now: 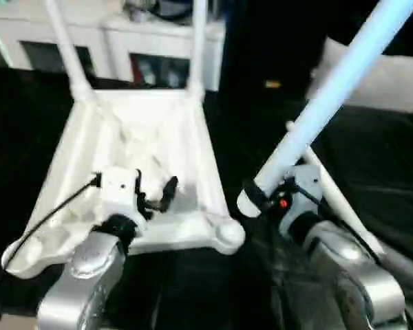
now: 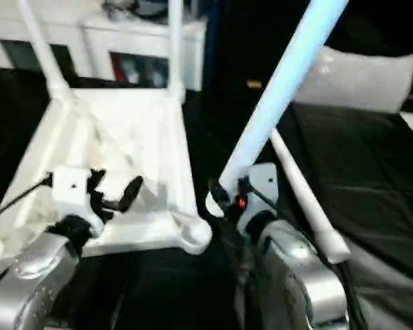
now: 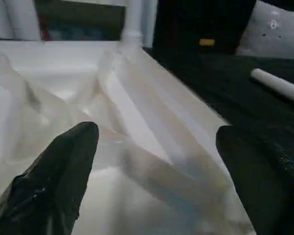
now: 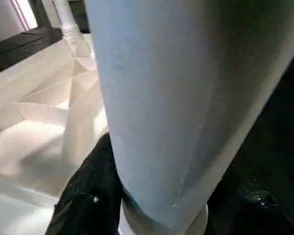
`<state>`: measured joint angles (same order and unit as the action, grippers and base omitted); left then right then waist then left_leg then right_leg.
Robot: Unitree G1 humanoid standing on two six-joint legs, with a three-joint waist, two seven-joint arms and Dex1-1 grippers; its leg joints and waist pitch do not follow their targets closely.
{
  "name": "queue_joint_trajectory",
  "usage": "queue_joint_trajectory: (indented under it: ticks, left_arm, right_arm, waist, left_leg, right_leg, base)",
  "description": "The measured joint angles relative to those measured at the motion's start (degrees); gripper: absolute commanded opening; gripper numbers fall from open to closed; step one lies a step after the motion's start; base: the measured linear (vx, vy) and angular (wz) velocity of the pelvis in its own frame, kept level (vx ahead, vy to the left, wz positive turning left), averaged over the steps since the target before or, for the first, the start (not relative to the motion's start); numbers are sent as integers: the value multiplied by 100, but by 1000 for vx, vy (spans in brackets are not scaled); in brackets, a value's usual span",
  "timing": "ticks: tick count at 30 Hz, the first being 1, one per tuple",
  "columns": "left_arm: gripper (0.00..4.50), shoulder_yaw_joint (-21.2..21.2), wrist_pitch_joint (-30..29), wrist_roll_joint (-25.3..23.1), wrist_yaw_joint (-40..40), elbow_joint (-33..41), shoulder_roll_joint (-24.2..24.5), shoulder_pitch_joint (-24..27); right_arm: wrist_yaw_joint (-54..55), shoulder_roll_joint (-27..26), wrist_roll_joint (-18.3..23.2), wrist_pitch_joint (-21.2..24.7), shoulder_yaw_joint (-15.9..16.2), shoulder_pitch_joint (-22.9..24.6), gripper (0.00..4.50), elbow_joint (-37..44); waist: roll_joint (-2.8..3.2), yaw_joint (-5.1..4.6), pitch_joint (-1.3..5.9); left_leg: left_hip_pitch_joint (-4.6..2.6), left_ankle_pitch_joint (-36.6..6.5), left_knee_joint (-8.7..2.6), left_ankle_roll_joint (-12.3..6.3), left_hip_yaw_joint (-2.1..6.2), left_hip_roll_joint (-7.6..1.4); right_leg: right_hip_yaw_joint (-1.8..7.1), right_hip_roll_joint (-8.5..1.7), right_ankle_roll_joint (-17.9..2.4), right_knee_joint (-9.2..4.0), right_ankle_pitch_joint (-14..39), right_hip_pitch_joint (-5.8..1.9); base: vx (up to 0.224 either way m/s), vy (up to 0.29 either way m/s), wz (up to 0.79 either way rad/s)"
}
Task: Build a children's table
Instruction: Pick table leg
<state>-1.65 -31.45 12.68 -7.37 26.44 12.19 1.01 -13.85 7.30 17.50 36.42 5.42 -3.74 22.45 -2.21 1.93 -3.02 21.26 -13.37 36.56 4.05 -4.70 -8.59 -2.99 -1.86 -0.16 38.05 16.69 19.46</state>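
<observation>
leg (image 1: 330, 96) clamped in right gripper (image 1: 256, 196); left gripper (image 1: 155, 196) spread.

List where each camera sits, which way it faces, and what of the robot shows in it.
Head stereo pair: looks down over both silver forearms at the upturned table top.
Left wrist: looks along the open left gripper over the ribbed underside.
Right wrist: looks along the held leg, right gripper clamped near its end.
Shared: table top, fitted legs.
</observation>
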Motion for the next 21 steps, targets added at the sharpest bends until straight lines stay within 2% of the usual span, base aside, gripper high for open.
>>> queue_joint_trajectory:
  ticks: [1,4,5,7,10,12,16,18,20,21]
  left_arm:
    - [428,8,-54,4,-53,-22,61,-16]
    - [428,-31,-200,65,-389,-45,302,-39]
    - [439,-47,-219,111,-499,-46,349,-81]
    - [450,-106,-279,209,-861,-62,572,-202]
    - [450,-234,-325,342,-1403,-156,919,-373]
    - [450,-417,-342,393,-1873,-302,1265,-519]
    - [450,-485,-360,517,-2522,-445,1629,-729]
    - [416,-583,-364,738,-3363,-536,2226,-840]
    - [411,-605,-357,768,-3668,-554,2363,-861]
    - [387,-710,-329,785,-3907,-605,2462,-902]
  right_arm:
    - [-37,-1,5,-74,36,-1,189,1]
    - [-50,23,-5,-319,-10,-13,189,-14]
    - [-47,38,-14,-389,-62,-16,189,-15]
    - [-92,70,15,-470,-187,-38,189,-24]
    - [-168,76,72,-538,-357,-41,189,-80]
    - [-233,31,126,-684,-416,-60,189,-160]
    - [-433,131,236,-725,-421,-128,189,-254]
    - [-614,247,295,-693,-390,-152,189,-316]
    - [-623,246,297,-686,-392,-154,189,-362]
    - [-636,256,293,-660,-383,-172,189,-387]
  waist:
    - [-16,-2,3]
    - [-5,21,-12]
    - [-1,19,-15]
    - [-17,3,-36]
    - [-2,-9,-62]
    - [17,-6,-80]
    - [29,1,-87]
    - [25,11,-83]
    - [35,15,-82]
    - [35,19,-82]
  left_leg:
    - [44,9,12,6,46,-18]
    - [62,29,11,-7,-1,-23]
    - [52,45,-21,-3,-20,-26]
    - [-13,69,-105,4,-92,-42]
    - [-79,89,-124,15,-182,-92]
    - [-110,94,-142,23,-213,-110]
    - [-113,135,-167,68,-226,-123]
    - [-101,205,-212,42,-240,-130]
    - [-93,216,-229,41,-254,-133]
    - [-91,219,-231,41,-256,-139]
  right_leg:
    - [20,17,11,-27,-23,45]
    - [58,22,22,-62,-75,55]
    - [61,21,9,-95,-97,49]
    - [85,11,-29,-129,-120,18]
    - [100,10,-40,-120,-143,-14]
    - [100,6,-24,-117,-137,-24]
    - [94,5,-36,-108,-174,-3]
    - [93,12,-54,-103,-185,36]
    - [94,12,-85,-103,-203,54]
    - [89,13,-86,-104,-200,55]
  base:
    - [0,0,0]
    - [0,0,0]
    - [-58,27,-3]
    - [-75,6,-4]
    - [-81,-10,-2]
    - [-66,-13,-3]
    - [-15,-3,-1]
    - [0,0,0]
    - [0,0,0]
    - [0,0,0]
